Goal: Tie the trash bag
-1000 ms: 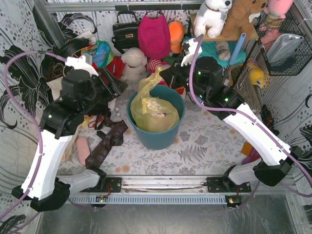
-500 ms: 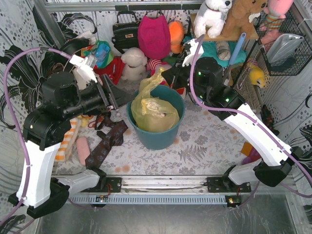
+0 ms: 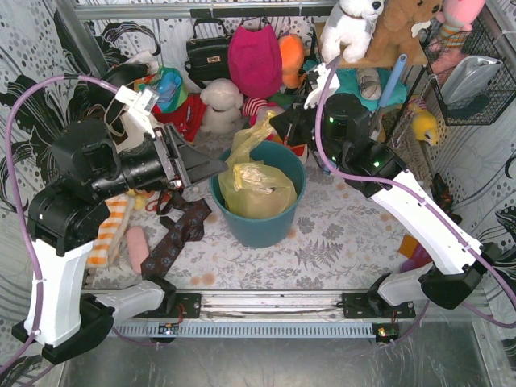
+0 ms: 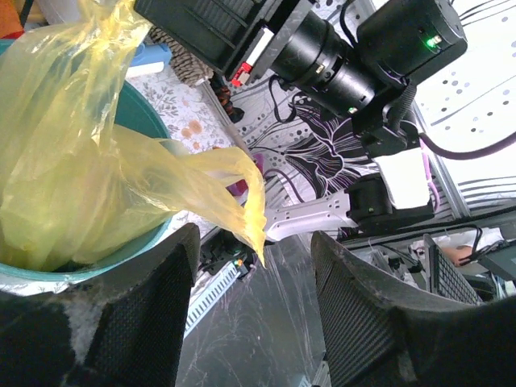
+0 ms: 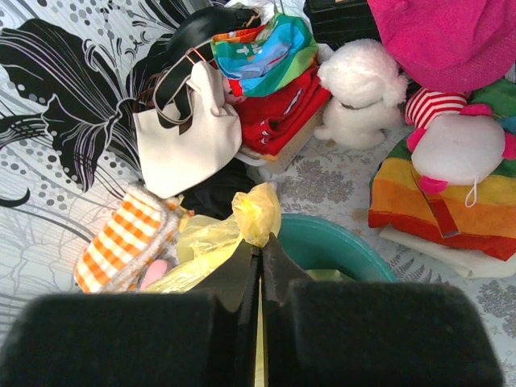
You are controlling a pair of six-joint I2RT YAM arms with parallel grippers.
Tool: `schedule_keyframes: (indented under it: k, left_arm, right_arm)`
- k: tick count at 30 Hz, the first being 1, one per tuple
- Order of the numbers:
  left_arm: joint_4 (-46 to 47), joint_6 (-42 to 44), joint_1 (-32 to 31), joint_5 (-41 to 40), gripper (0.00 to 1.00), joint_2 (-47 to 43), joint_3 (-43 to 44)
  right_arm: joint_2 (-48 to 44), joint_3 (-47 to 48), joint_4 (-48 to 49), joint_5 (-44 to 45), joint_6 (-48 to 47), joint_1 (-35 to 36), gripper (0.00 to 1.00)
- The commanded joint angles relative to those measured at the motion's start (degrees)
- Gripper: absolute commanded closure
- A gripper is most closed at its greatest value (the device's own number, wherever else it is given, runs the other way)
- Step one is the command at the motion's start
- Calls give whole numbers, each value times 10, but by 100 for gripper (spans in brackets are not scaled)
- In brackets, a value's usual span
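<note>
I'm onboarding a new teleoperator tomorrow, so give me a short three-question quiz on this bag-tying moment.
1. True or false: the right gripper is shut on a pinch of the trash bag.
2. The trash bag is: A) sitting in the teal bin; B) hanging in mid-air; C) lying flat and empty.
3. Fill in: the left gripper is beside the bin, and its jaws stand ____.
Key: 1 true; 2 A; 3 open.

The trash bag [image 3: 256, 184] is translucent yellow-green, the bin [image 3: 260, 231] teal, and the tabletop [image 3: 339, 242] pale with a grey fern print.
</note>
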Motion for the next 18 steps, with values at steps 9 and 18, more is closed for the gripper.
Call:
schedule_keyframes:
  k: [9, 18]
  left_arm:
    - [32, -16, -189, -154, 36, 17, -30]
    - [-16, 2, -218, -253, 43, 45, 3]
  right_arm:
    - [-8, -17, 27, -18, 35, -9, 100]
    - [-15, -15, 26, -26, 38, -10, 100]
